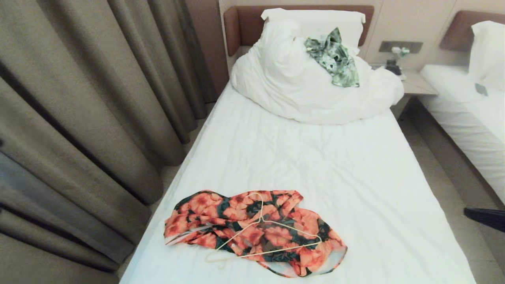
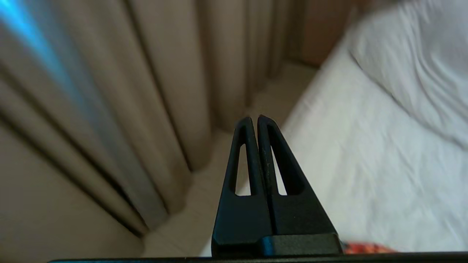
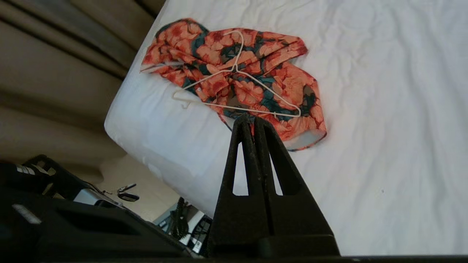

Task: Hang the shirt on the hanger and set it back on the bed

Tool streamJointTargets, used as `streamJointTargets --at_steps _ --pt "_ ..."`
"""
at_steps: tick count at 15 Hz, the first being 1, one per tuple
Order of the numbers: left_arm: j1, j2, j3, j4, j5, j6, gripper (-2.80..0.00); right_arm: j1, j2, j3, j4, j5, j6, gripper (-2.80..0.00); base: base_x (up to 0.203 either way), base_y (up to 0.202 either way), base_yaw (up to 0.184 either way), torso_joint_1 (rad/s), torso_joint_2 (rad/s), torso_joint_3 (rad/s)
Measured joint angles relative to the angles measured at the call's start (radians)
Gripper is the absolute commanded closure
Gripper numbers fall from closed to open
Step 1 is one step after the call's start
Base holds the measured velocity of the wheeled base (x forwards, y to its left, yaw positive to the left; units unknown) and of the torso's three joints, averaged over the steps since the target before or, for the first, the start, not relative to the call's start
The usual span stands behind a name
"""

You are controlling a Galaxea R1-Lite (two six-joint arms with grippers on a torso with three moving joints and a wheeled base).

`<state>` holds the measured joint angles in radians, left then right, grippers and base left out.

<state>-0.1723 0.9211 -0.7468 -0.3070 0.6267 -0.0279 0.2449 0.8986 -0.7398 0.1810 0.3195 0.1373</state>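
Observation:
The shirt (image 1: pixel 197 221), orange-flowered on dark green, lies crumpled near the foot of the bed (image 1: pixel 315 165), toward its left edge. The cream wire hanger (image 1: pixel 260 221) lies loose on top of it, hook pointing toward the headboard. Only my right gripper shows in the head view. My right gripper (image 3: pixel 249 118) is shut and empty, held off the foot of the bed, with the shirt (image 3: pixel 292 84) and hanger (image 3: pixel 234 67) beyond its tips. My left gripper (image 2: pixel 255 118) is shut and empty too, beside the bed's left edge near the curtain; a sliver of the shirt (image 2: pixel 365 248) shows by it.
Heavy brown curtains (image 1: pixel 79 118) hang close along the bed's left side. A bunched white duvet (image 1: pixel 284 86) with a green-and-white garment (image 1: pixel 335 59) sits at the headboard. A nightstand (image 1: pixel 418 85) and a second bed (image 1: pixel 465 118) stand to the right. My base (image 3: pixel 73 219) is below the foot.

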Motion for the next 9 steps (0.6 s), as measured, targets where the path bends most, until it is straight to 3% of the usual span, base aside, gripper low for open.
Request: streamJointTargets --at_steps 5,7,9 --pt "0.113 -0.373 0.131 0.124 -0.013 0.020 0.00 -0.010 -0.252 0.037 0.094 -0.090 0.047 0.00 0.000 0.000 0.000 0.000 0.00 0.000" --pt "0.131 -0.501 0.257 0.134 -0.049 0.056 0.00 -0.039 -0.367 0.080 0.111 -0.138 0.047 0.00 0.000 0.000 0.000 0.000 0.00 0.000" --pt "0.142 -0.608 0.397 0.135 -0.129 0.075 0.00 -0.104 -0.486 0.157 0.115 -0.183 0.040 0.00 0.000 0.000 0.000 0.000 0.00 0.000"
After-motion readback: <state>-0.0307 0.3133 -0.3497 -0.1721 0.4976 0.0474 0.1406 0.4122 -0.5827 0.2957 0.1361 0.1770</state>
